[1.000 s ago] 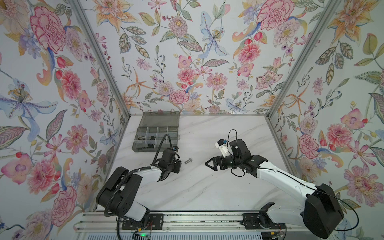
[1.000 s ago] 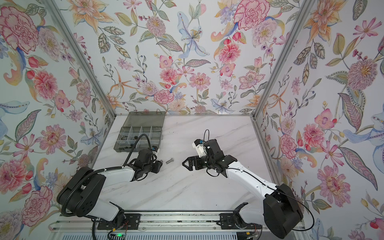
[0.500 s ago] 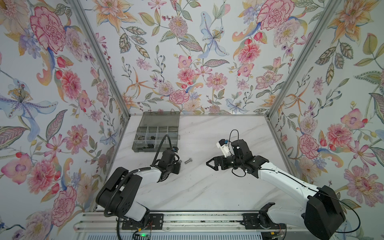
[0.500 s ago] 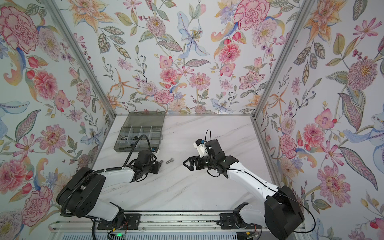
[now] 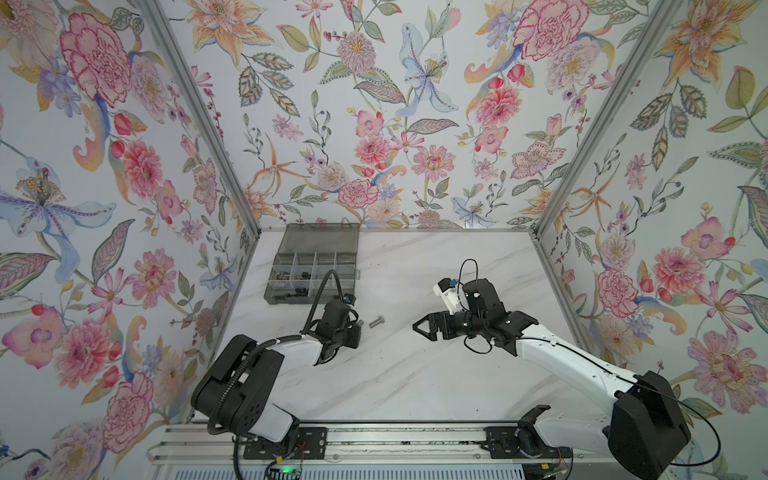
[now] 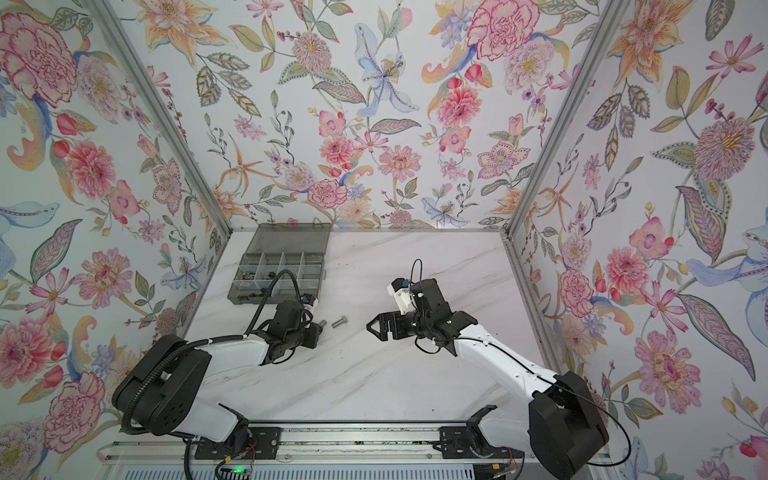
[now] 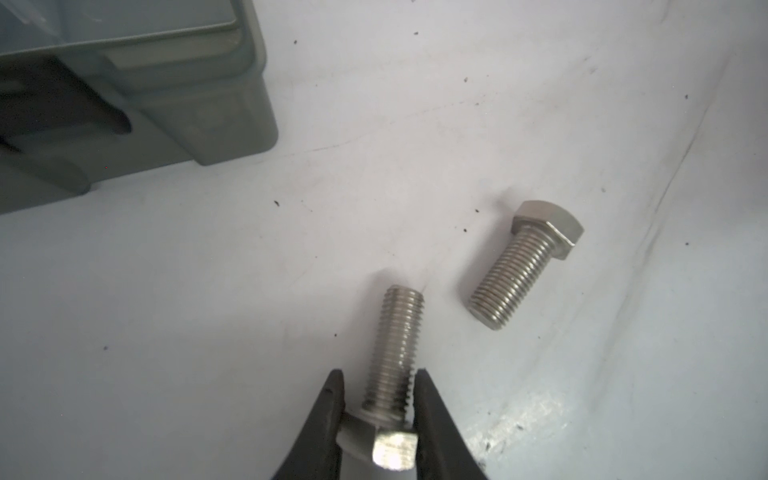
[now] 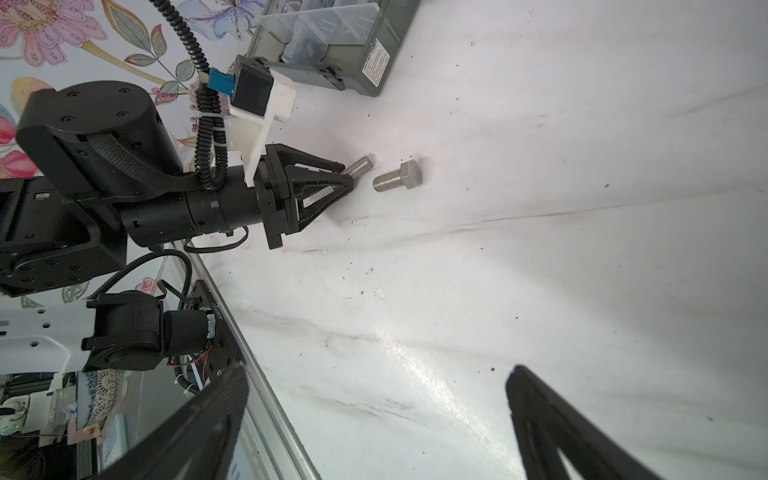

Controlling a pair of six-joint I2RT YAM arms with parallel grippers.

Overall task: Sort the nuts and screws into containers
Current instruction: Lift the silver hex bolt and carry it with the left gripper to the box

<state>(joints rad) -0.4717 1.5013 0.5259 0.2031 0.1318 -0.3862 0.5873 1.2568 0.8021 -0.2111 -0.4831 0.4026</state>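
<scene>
**Desk:** What is the left gripper (image 7: 379, 374) doing?

**Photographer:** It is clenched on a silver hex-head screw (image 7: 395, 353). In the left wrist view the two black fingers pinch it just under the head, low in the frame. The threaded shank sticks out past the tips, low over the white marble tabletop (image 5: 415, 374). Whether its end touches the marble cannot be told.

**Desk:** And the other screw?

**Photographer:** A second screw (image 5: 376, 321) of the same kind lies flat on the marble. In both top views it is left of centre, just to the right of the left gripper (image 6: 318, 330). It is close to the held screw but apart from it.

**Desk:** The right gripper?

**Photographer:** The right gripper (image 5: 417, 328) is right of centre and points left toward the screws. Its jaws are spread wide and hold nothing, as the right wrist view shows.

**Desk:** Where is the box?

**Photographer:** The smoky-grey organiser box (image 5: 346, 261) sits at the upper left of the tabletop. Its lid (image 5: 320, 239) is laid open toward the back wall. Small dark pieces (image 5: 299, 276) lie in the cells (image 6: 272, 259) toward its left side. They are too small to tell screws from nuts.
</scene>
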